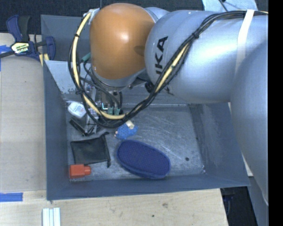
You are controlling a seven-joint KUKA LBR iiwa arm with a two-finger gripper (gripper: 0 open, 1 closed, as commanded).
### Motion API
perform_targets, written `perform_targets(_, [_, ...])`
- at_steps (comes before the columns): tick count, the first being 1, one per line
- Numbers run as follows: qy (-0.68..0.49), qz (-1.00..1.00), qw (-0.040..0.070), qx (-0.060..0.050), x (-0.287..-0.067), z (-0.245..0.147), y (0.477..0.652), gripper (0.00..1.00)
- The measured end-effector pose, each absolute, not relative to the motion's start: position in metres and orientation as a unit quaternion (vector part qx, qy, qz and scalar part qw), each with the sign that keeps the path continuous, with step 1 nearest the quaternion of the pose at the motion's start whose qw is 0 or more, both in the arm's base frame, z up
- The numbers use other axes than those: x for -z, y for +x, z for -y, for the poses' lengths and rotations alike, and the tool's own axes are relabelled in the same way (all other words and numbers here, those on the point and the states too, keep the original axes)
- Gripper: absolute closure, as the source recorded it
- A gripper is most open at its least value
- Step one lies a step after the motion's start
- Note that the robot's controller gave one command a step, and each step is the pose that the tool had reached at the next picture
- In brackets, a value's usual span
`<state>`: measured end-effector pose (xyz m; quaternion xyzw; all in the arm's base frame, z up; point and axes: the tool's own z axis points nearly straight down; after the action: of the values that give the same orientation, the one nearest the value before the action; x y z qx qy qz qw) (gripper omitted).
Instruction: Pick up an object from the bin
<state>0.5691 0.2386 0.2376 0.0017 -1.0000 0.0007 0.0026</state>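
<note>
My gripper (108, 103) hangs below the orange dome over the bin's back left part, low above the floor. Just to its right and front lies a small blue thing with a white and yellow tip (126, 132). To its left a small white, clear-wrapped thing (76, 109) rests by the left wall. A thin black piece (79, 126) lies just in front of that. A flat black square (89, 150) sits in front of the gripper.
A large dark blue oval case (144, 158) lies at the bin's front middle. A small red-orange block (79, 170) sits in the front left corner. The arm and its cables cover the bin's back and right.
</note>
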Motion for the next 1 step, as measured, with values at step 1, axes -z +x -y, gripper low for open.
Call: perform_targets(1, [0.070,0.997,-0.009,0.004,-0.0864,-0.2068,0.5355,0.00])
